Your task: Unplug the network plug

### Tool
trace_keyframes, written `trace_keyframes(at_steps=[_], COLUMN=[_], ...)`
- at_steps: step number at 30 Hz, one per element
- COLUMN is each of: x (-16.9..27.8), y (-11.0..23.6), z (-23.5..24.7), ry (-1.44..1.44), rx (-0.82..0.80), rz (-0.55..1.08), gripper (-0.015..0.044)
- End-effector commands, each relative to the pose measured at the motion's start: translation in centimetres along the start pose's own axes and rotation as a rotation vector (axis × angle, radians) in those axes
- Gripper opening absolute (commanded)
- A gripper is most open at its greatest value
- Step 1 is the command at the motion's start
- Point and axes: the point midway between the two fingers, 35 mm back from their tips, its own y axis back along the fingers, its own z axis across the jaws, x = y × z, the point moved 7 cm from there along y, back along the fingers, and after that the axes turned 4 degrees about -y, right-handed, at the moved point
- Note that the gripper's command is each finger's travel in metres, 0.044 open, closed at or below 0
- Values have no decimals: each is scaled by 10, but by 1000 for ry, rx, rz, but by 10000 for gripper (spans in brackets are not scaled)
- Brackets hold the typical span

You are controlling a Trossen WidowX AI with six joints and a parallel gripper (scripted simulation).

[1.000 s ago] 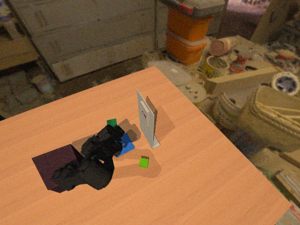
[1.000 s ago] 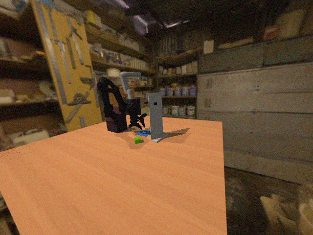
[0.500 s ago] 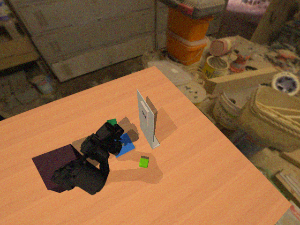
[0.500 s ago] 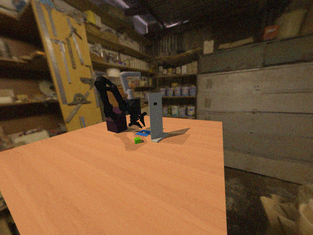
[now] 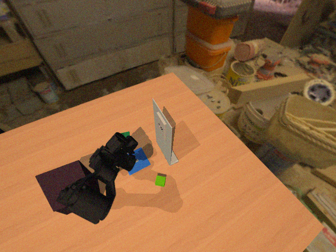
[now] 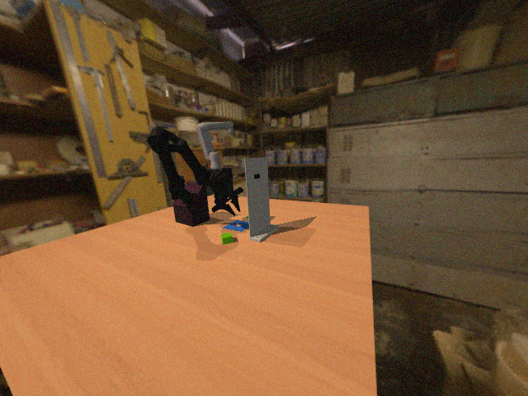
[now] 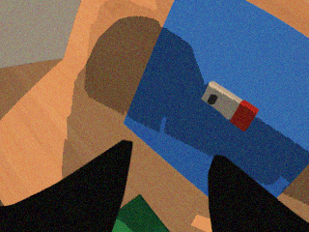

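The small grey plug (image 7: 230,104) with a red end lies flat on the blue marked square (image 7: 258,45) (image 5: 141,163) (image 6: 237,226), apart from my fingers. My gripper (image 7: 172,158) (image 6: 223,209) is open and empty, and hangs a little above the near edge of the square. In the top view the arm's wrist (image 5: 122,151) covers the left part of the square. The grey upright panel (image 5: 164,135) (image 6: 257,191) stands just beyond the square, and its socket (image 6: 256,175) shows as a dark empty hole.
A bright green cube (image 5: 160,180) (image 6: 227,238) lies on the table (image 5: 217,203) in front of the panel. A dark green block (image 5: 125,134) lies beside the gripper. The arm's dark purple base block (image 5: 56,179) (image 6: 191,209) stands behind.
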Motion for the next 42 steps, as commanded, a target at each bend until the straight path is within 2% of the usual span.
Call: trace_keyframes(at_steps=[1,42], x=[0,1], y=[3,43], z=[4,25], ry=[-8,-7], rx=[-3,-5], rz=[-4,-6], gripper=[156,156])
